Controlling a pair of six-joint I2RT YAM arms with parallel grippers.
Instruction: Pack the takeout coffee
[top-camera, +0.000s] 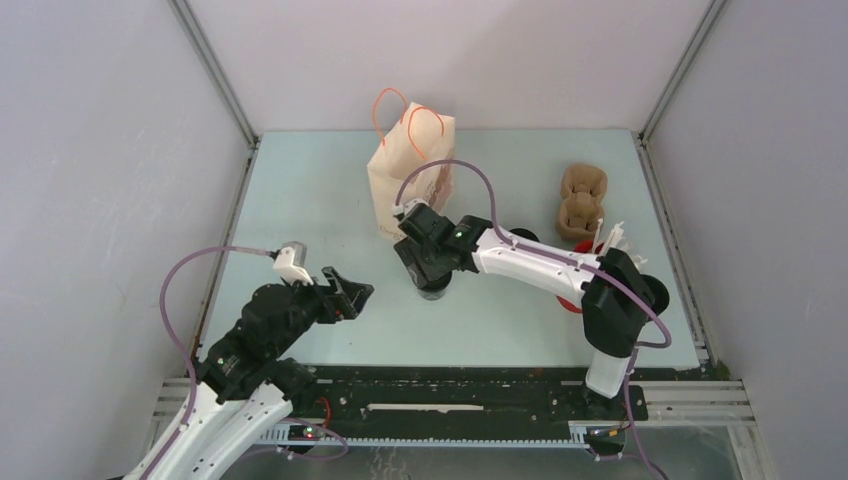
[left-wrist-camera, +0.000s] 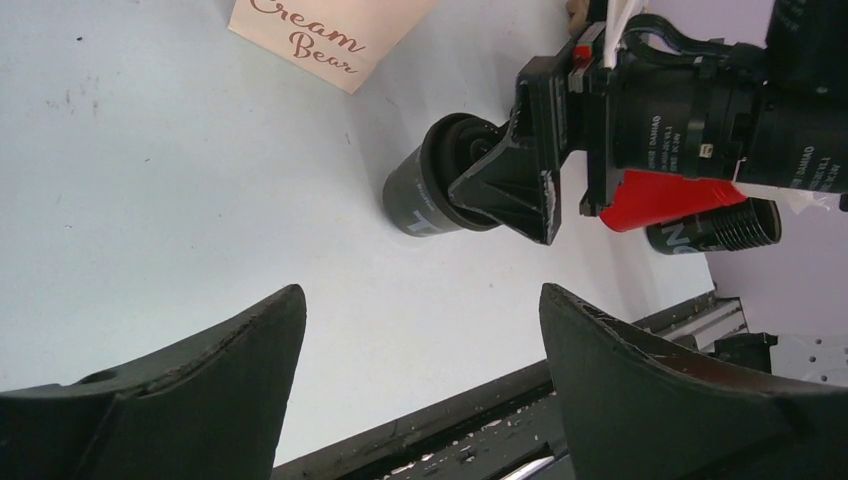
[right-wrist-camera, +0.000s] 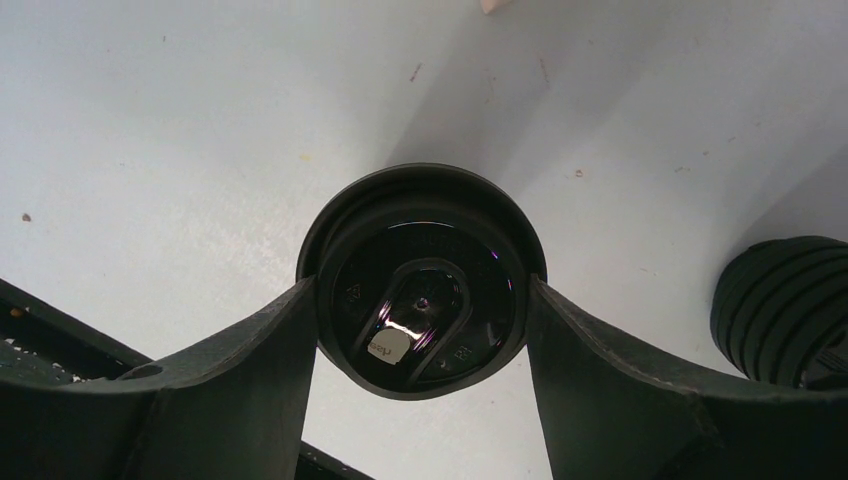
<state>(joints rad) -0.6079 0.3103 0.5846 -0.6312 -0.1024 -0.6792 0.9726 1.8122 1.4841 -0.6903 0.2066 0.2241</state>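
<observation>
While it stands upright near the middle of the table (top-camera: 300, 200), a little toward the near edge, the takeout coffee (right-wrist-camera: 420, 290) sits squarely between the two fingers (right-wrist-camera: 260, 380) of the right gripper (right-wrist-camera: 422, 300), which reaches down over it from above. In the right wrist view the black lid fills the gap between the jaws, with one finger at each side of its rim. The jaws flank the cup closely, yet whether they already press on it or merely stand against it cannot be told. From above, only the lower edge of the cup (top-camera: 433, 290) shows beneath the gripper (top-camera: 430, 265). The left wrist view shows the cup's dark side wall (left-wrist-camera: 425, 195) resting on the surface under the right arm's finger. The left gripper (top-camera: 350, 295) hangs to the left of the cup, apart from it and nearer the near edge, its jaws spread wide with nothing between them (left-wrist-camera: 420, 300). Just beyond the cup, toward the far edge, stands a cream paper bag (top-camera: 410, 170) with orange handles. A brown pulp carrier (top-camera: 582, 205) lies near the right edge, and nearer than it a red cup (top-camera: 572, 302) of white sticks is partly hidden behind the right arm.
</observation>
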